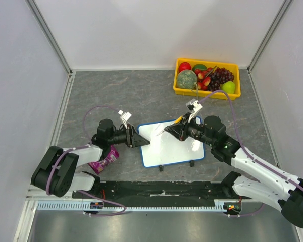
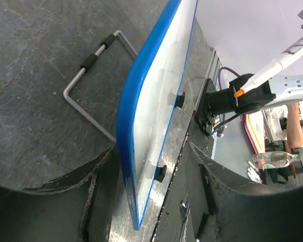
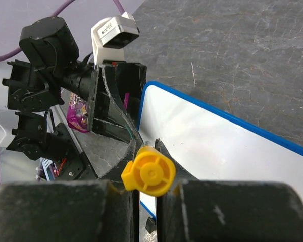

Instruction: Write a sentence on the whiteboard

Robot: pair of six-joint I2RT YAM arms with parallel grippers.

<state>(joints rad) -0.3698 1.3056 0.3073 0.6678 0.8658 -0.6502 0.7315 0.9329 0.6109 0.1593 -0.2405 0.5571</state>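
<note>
The whiteboard point(image 1: 171, 146), white with a blue frame, lies mid-table, tilted up. Its face is blank; no sentence shows on it. My left gripper point(image 1: 140, 137) is open, its fingers on either side of the board's left edge without clamping it; in the left wrist view the blue frame point(image 2: 129, 121) runs between my fingers point(image 2: 106, 166). My right gripper point(image 1: 179, 129) is shut on a white marker point(image 1: 167, 126) with a yellow end point(image 3: 148, 172). The marker points left over the board's upper part point(image 3: 217, 146), its tip well clear of the surface.
A yellow tray point(image 1: 206, 95) of fruit stands at the back right. A purple snack packet point(image 1: 105, 160) lies beside the left arm. The board's wire stand point(image 2: 86, 65) and black feet point(image 2: 179, 100) stick out behind it.
</note>
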